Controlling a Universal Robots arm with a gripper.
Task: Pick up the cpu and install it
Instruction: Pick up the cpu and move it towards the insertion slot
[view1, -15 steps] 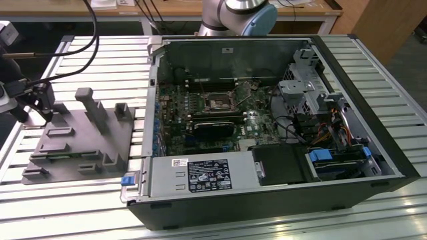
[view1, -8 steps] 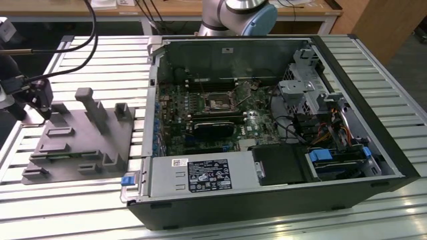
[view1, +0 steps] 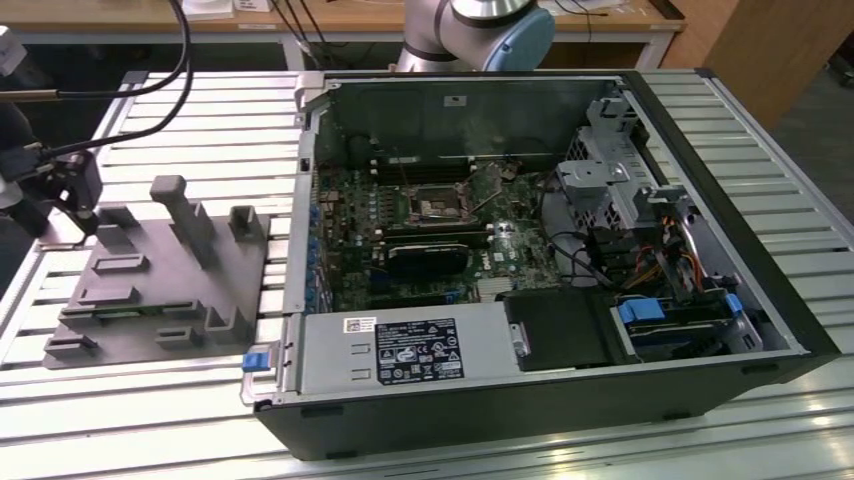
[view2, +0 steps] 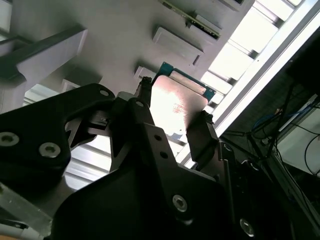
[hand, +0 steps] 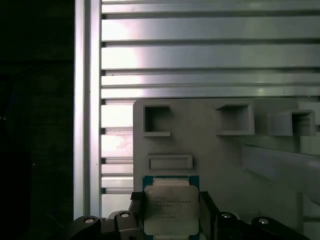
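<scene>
Slats of pale metal form the table (view1: 160, 100) under your whole setup. On it, toward the exterior view's right, lies the open computer case (view1: 534, 420), its motherboard exposed and the dark square socket (view1: 438, 205) near the board's middle. Just beside the case, on the exterior view's left, sits the grey fixture plate (view1: 160, 290) with its upright blocks. Your gripper (view1: 70, 205) hangs at that plate's far-left edge, well apart from the case. In the first wrist view its two black fingers (hand: 137, 212) press against opposite sides of the cpu (hand: 171, 210), gripping it with the silvery top facing that camera. The cpu sits over the fixture plate, near a shallow rectangular recess (hand: 170, 161). It is lifted clear of the plate.
</scene>
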